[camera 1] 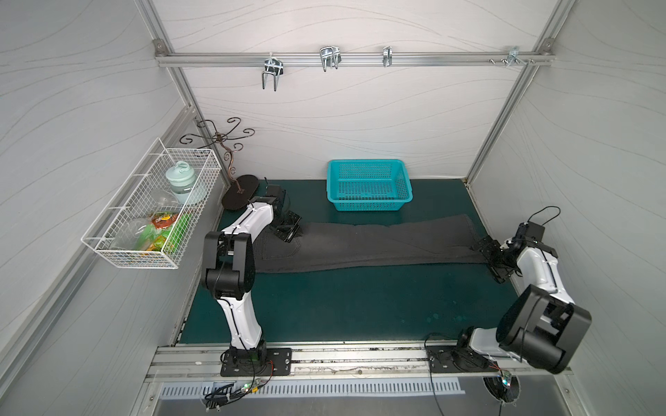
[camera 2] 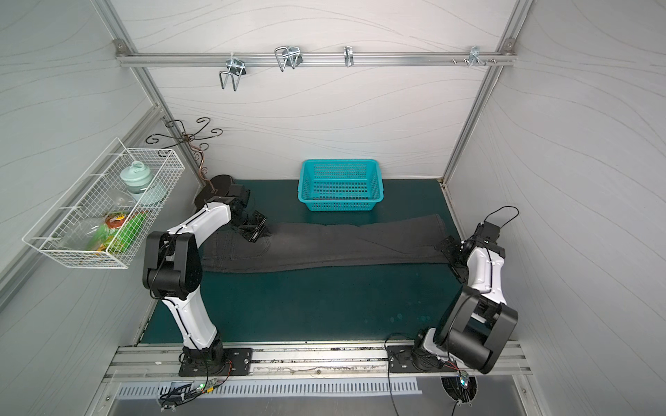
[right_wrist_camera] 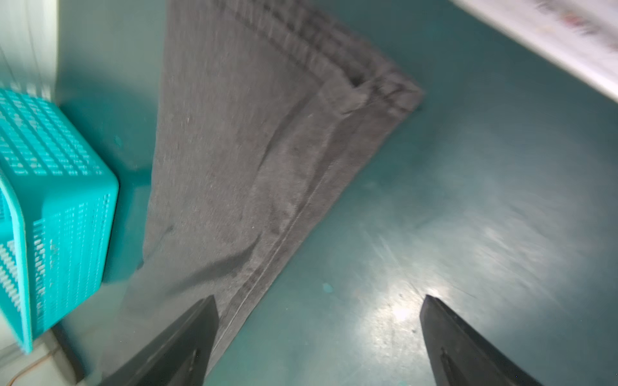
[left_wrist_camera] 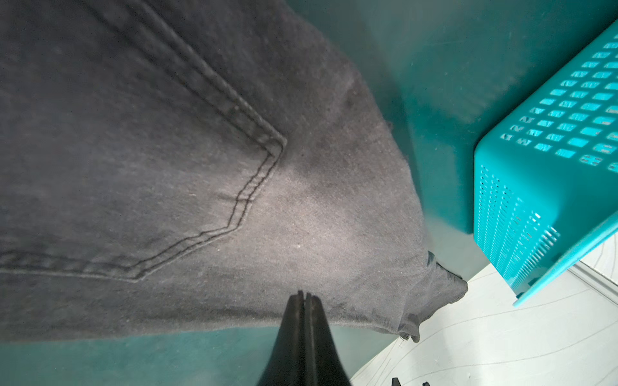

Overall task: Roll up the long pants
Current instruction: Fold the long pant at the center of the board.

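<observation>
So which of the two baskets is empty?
The turquoise plastic basket on the green mat; the hanging white wire basket holds a jar and snack packets.

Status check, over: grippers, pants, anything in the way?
Left gripper shut over the long pants near the waist, nothing pinched. Right gripper open at the leg ends, empty. Pants flat across the mat, not yet rolled. Teal basket behind, not touching.

Both top views look down from high above the near edge toward the far wall, showing the whole green mat point(camera 1: 342, 306). The left wrist view sits close over the left end of the long pants point(left_wrist_camera: 167, 167), past the left gripper point(left_wrist_camera: 304, 295). The right wrist view sits close over their right end. Both wrist views share the blue basket point(left_wrist_camera: 551, 167).
</observation>
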Tool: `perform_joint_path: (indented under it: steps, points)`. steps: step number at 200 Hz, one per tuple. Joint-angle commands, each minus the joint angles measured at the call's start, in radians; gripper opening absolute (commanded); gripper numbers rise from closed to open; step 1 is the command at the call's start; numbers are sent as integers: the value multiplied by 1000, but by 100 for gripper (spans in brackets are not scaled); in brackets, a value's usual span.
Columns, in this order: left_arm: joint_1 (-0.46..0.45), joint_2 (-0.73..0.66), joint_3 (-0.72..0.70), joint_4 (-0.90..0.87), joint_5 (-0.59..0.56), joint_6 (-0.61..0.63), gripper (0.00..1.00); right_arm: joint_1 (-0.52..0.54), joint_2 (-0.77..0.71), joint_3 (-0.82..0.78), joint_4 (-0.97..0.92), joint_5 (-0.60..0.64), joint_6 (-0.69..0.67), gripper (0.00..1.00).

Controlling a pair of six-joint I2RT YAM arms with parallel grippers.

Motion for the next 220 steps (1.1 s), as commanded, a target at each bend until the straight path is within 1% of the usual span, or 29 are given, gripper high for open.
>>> perform_joint_path:
  steps: [1,17,22,39,53,75,96,124,152,187,220]
  points:
    - [-13,12,51,-37,-22,10,0,-27,-58,-61,57,72,36,99]
    - [-19,11,57,-43,-25,11,0,-75,-58,-90,100,54,39,99]
    - [-22,11,59,-47,-28,10,0,-95,-47,-96,112,31,39,99]
    - [-29,8,66,-59,-36,12,0,-159,32,-98,138,-60,45,99]
    - [-31,5,71,-71,-43,13,0,-197,106,-89,152,-86,41,99]
    - [-34,-1,77,-90,-61,18,0,-245,163,-95,222,-147,45,99]
    - [-35,1,86,-105,-68,17,0,-248,210,-93,268,-180,61,99]
    - [-42,19,104,-122,-72,21,0,-248,259,-95,317,-189,65,99]
    - [-50,34,127,-148,-75,33,0,-247,313,-108,374,-236,89,99]
    - [-52,30,126,-152,-80,40,0,-233,381,-71,391,-226,102,99]
    - [-51,38,126,-155,-77,39,0,-176,463,18,373,-194,104,99]
